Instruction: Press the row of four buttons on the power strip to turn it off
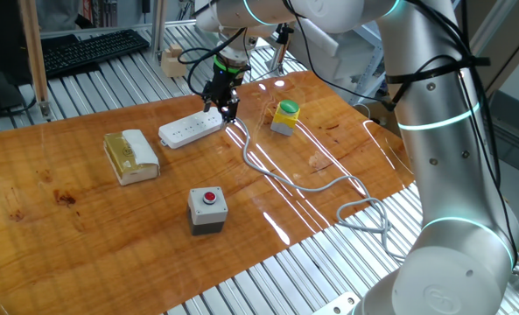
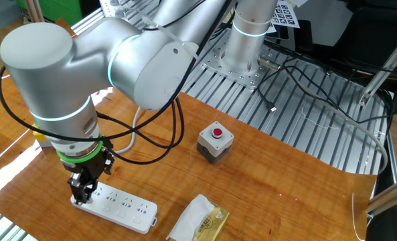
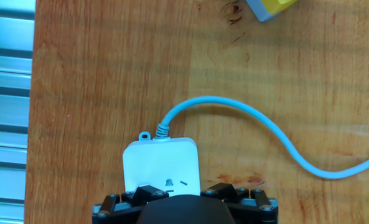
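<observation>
Gripper fingers, spread wide and holding nothing, hang over the cable end of the long white plastic power strip, which lies flat on the glossy wooden table. Its white cable curls away across the wood. A green dome button on a yellow box stands nearby; a tan block in white wrap and a red button on a grey box sit further off.

The white power strip lies flat on the wooden table, its cable trailing off.
</observation>
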Robot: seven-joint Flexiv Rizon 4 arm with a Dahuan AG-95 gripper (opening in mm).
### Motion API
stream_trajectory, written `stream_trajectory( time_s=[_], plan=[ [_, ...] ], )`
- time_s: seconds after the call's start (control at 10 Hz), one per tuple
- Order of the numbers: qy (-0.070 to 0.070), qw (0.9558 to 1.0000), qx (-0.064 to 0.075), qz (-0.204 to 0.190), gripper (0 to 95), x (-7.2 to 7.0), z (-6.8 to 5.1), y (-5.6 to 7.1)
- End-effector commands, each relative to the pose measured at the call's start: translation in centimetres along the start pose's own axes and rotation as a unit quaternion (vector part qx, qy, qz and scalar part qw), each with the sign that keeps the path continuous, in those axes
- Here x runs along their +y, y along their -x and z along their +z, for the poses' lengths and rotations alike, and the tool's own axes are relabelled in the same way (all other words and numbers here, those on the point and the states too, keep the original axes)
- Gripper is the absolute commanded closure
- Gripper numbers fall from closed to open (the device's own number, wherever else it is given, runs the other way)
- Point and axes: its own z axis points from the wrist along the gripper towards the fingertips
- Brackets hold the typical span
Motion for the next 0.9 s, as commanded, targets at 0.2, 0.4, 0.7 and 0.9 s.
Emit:
stream_trajectory(
  time_s=[0.2, 0.4, 0.7, 0.9],
  plan=[
    [0.004, 1.0000, 0.002, 0.002, 19.0, 0.1, 0.3, 0.0],
    [0.009, 1.0000, 0.001, 0.001, 19.0, 0.1, 1.1, 0.0],
    [0.010, 1.0000, 0.002, 0.000, 19.0, 0.1, 1.2, 0.0],
    [0.007, 1.0000, 0.003, 0.003, 19.0, 0.1, 1.0, 0.0]
  ],
)
